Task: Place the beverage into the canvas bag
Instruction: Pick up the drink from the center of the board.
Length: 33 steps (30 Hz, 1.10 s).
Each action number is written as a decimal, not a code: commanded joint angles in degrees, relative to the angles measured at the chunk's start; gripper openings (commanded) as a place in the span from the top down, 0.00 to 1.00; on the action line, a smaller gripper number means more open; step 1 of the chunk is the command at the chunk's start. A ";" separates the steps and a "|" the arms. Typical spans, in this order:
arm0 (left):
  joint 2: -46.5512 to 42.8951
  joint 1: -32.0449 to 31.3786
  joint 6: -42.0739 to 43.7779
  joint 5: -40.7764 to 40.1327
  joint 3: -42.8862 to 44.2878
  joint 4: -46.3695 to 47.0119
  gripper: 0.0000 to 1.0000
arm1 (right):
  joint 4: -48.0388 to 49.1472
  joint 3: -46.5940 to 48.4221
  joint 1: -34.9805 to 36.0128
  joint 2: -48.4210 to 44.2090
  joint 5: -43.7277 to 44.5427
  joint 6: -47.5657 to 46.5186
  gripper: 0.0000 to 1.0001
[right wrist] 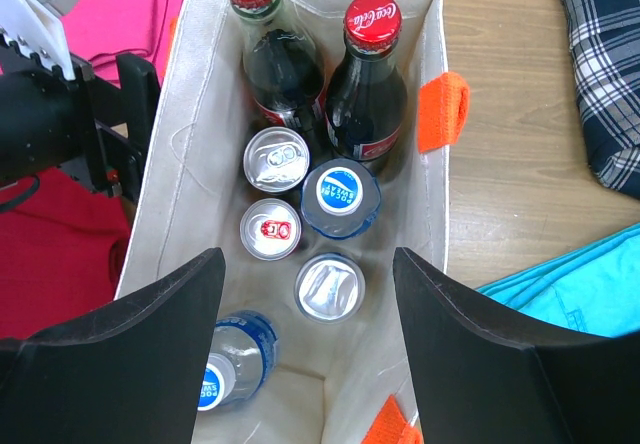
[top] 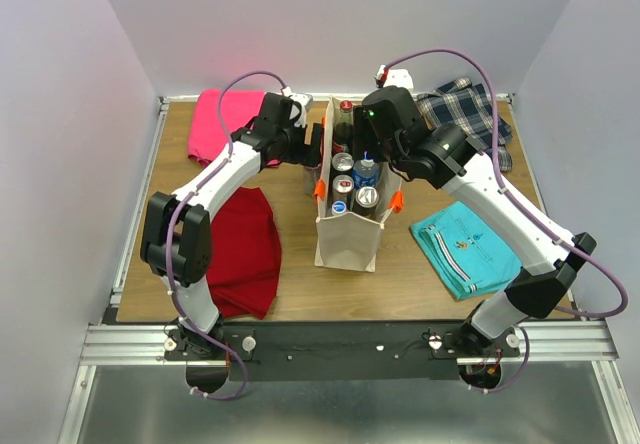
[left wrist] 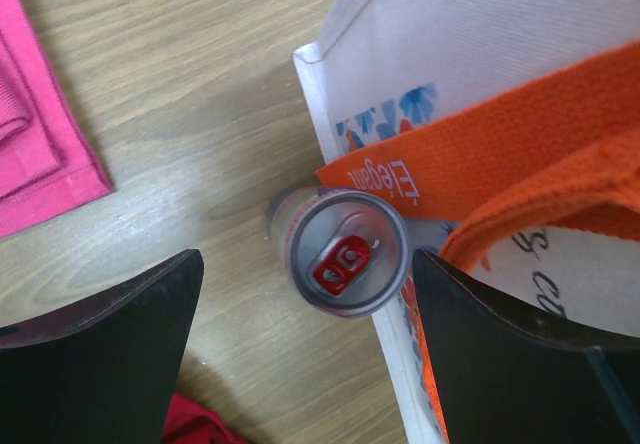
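1. Black fingers point(left wrist: 100, 364) of the left pincer point(left wrist: 305, 279) fill the bottom of the left wrist view. They are spread wide and empty, one on each side of a slim can point(left wrist: 347, 264). That straddle reads as the set-up for a grasp from above.
2. I judge this can to be the beverage in hand. It stands upright on the wooden counter point(left wrist: 180, 84), outside the canvas bag point(left wrist: 470, 34) and just beside its side wall, perhaps touching it. It is not yet in the bag.
3. Its top is smooth silver metal with a red pull tab. As a hard, slick cylinder, it probably needs the fingers to close squarely across its width.
4. The bag is boxy cream cloth printed with blue flowers and lettering. A coarse, ribbed orange strap point(left wrist: 520, 134) hangs down the wall right by the can. The finger on that side lies over the bag's edge, so closing could pinch strap or wall against the can.
5. The right pincer point(right wrist: 307, 274) hangs over the bag's open mouth with its jaws apart, holding nothing. Below it stand two glass cola bottles point(right wrist: 372, 84) with red caps, three cans and two blue-capped plastic bottles. Bare floor shows only at the near end, the likeliest spot for another can.
6. A soft folded pink cloth point(left wrist: 30, 134) lies on the counter, apart from the can.
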 commanded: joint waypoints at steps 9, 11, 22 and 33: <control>-1.90 -2.13 3.07 5.03 -1.28 -0.38 0.05 | -0.25 -1.16 -0.40 -0.72 -0.09 1.53 0.23; -0.93 -2.05 2.89 3.98 -0.40 -0.91 0.05 | -0.07 -1.25 -0.40 -0.72 -0.27 1.44 0.23; 4.61 -3.10 1.84 -0.94 3.81 -2.14 0.07 | 0.10 -1.69 -0.32 -0.89 0.17 1.53 0.23; 5.67 -3.19 0.26 -6.05 5.05 -1.26 0.28 | 0.37 -2.13 -0.40 -0.89 0.17 1.44 0.23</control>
